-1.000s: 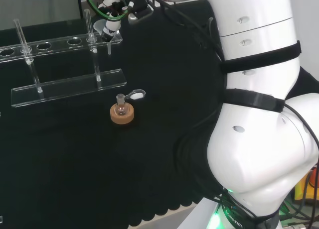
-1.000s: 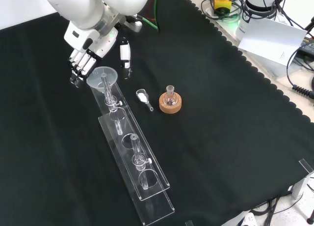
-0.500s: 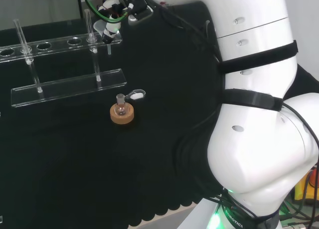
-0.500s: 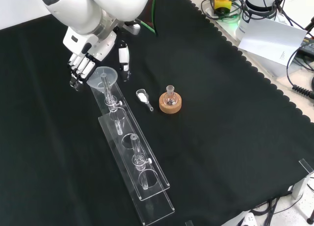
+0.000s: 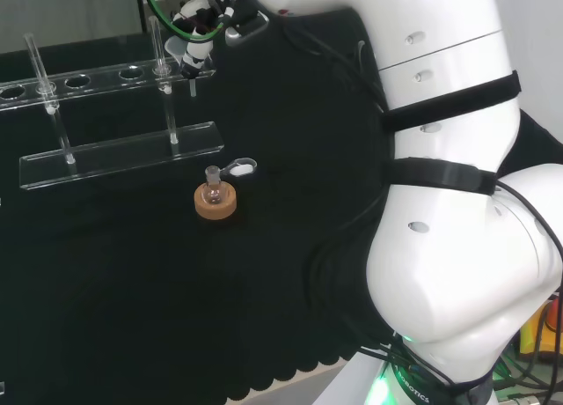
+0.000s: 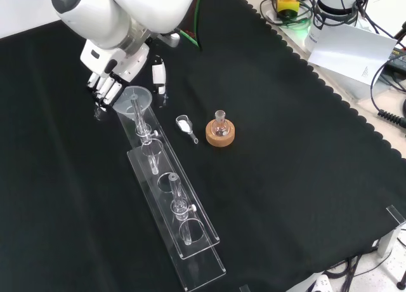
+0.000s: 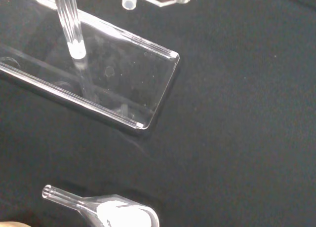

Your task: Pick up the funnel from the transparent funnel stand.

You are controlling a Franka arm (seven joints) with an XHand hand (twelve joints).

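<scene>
Hand (image 6: 106, 82) at funnel (image 6: 132, 98), fingers spread, not yet gripping. Could've tipped the stand (image 6: 170, 197) or snagged the stem.

Even bright overhead light, black cloth (image 6: 285, 152) soaks up shadows. Glare streaks on stand's clear base plate (image 7: 118, 94); white arm link (image 5: 457, 273) near blown out.

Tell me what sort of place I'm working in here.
Most likely a lab bench set up for robot trials: a clear funnel stand holding a funnel, a small flask on a cork ring, and cables and equipment past the black cloth.
</scene>
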